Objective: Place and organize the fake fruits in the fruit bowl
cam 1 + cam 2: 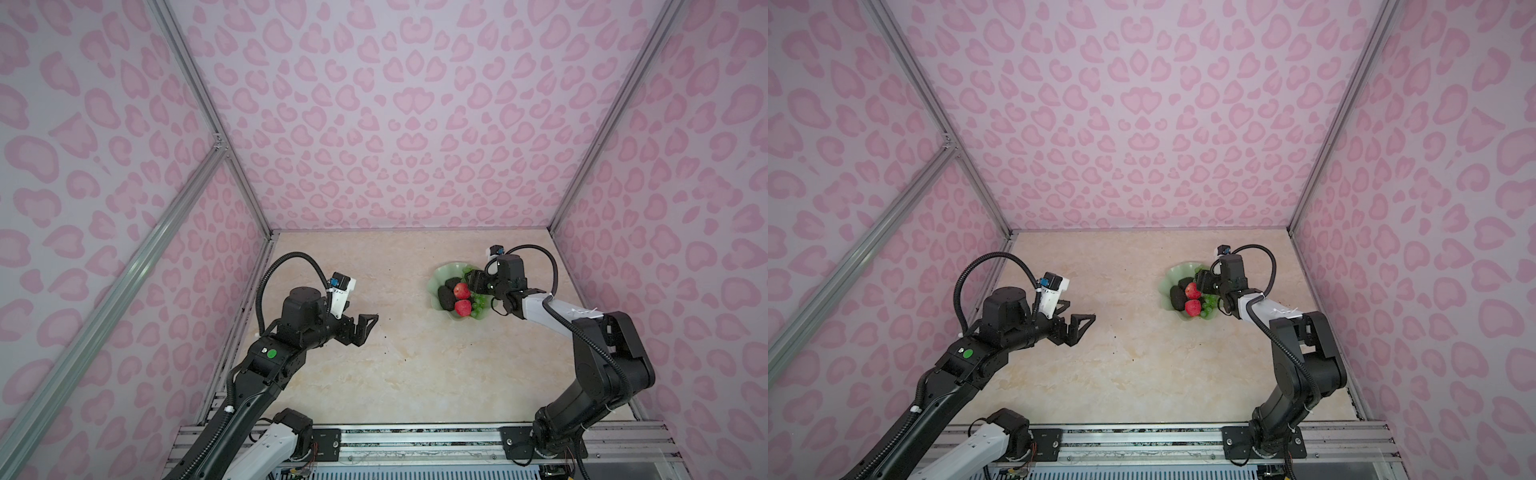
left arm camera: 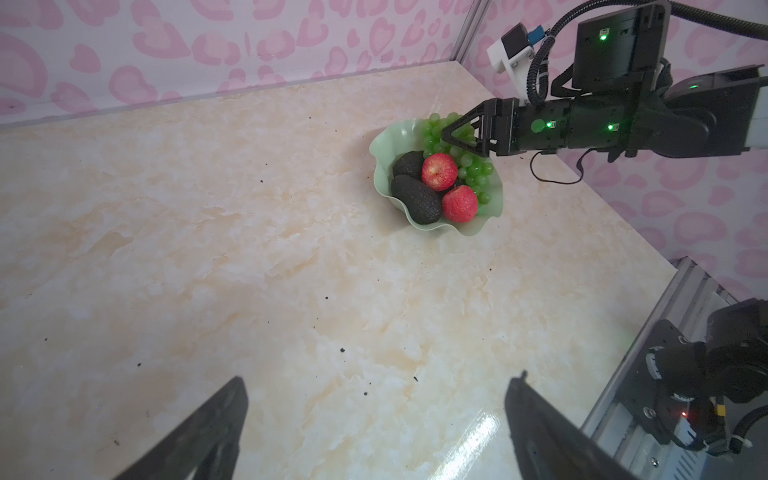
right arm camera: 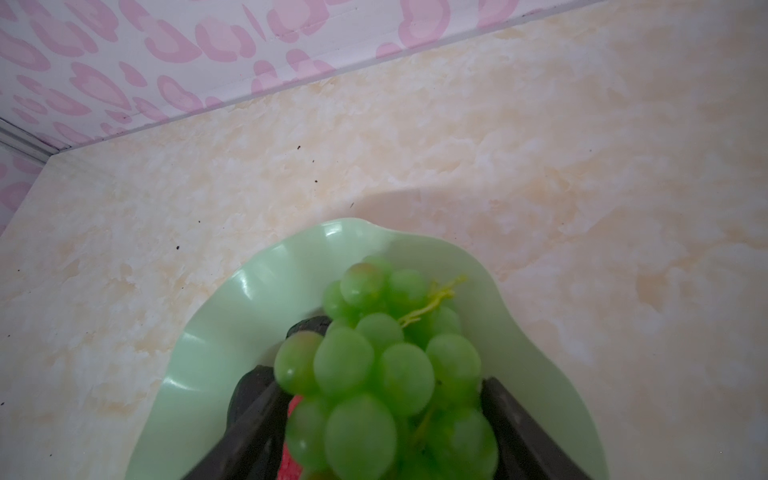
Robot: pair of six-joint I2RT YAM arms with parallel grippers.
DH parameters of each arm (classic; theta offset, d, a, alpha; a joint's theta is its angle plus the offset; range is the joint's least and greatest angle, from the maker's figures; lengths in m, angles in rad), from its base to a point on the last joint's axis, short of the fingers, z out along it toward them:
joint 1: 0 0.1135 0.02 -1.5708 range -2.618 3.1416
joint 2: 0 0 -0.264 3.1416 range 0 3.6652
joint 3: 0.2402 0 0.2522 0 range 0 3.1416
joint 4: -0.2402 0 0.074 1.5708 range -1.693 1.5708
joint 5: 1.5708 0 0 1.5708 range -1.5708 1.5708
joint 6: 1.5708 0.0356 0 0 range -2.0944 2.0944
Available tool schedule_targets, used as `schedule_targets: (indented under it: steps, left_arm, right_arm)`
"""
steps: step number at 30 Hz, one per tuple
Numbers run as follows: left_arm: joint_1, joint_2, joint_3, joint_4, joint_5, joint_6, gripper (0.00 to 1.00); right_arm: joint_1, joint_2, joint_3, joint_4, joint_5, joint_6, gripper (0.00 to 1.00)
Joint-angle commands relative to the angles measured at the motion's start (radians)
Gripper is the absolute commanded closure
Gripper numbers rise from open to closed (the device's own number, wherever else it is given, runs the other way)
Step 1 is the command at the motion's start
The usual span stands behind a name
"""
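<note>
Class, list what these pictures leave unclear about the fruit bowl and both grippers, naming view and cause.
Right gripper: right wrist view, blurred grapes fill the gap; fingers' contact unclear.
Fruit bowl: both top views, right arm covers its right side.
Left gripper: left wrist view, picture edge cuts its fingers.
Avocados: left wrist view, apples overlap them; count unsure.

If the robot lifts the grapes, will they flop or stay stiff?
Probably flop: the grapes are many balls on thin yellowish stems, so the bunch would likely dangle. Their round, glossy skins look slippery, so a pinch might slide off. Pushed, the lumpy bunch would likely drag rather than roll.
</note>
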Motion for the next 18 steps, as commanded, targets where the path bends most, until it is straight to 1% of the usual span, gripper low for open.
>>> schedule_targets:
  steps: [1, 3, 6, 7, 12, 15, 17, 18]
  left_arm:
    - [0.001, 0.001, 0.004, 0.005, -0.002, 0.013, 0.03]
    - [0.002, -0.001, 0.003, 0.005, -0.005, 0.013, 0.02]
    - [0.002, -0.001, 0.003, 0.006, -0.007, 0.015, 0.02]
    - [0.002, -0.002, 0.001, 0.006, -0.007, 0.015, 0.02]
    - [0.002, -0.002, -0.003, 0.008, -0.02, 0.015, 0.02]
    - [0.002, 0.0, -0.001, 0.017, -0.035, 0.007, 0.02]
    - [0.002, 0.006, 0.012, 0.023, -0.064, -0.005, 0.02]
    - [0.002, 0.008, 0.02, 0.03, -0.103, -0.02, 0.02]
  right_arm:
    - [0.002, -0.027, -0.009, 0.036, -0.011, -0.019, 0.2]
    - [0.002, -0.059, -0.035, 0.071, -0.015, -0.025, 0.15]
    - [0.002, -0.118, -0.071, 0.119, -0.029, -0.037, 0.04]
    - [0.002, -0.141, -0.077, 0.123, -0.03, -0.035, 0.02]
    - [0.007, -0.259, -0.109, 0.119, -0.022, -0.046, 0.02]
    - [0.008, -0.335, -0.135, 0.074, -0.002, -0.07, 0.02]
    - [0.008, -0.393, -0.161, 0.043, 0.046, -0.077, 0.02]
    - [0.008, -0.43, -0.186, 0.039, 0.069, -0.09, 0.02]
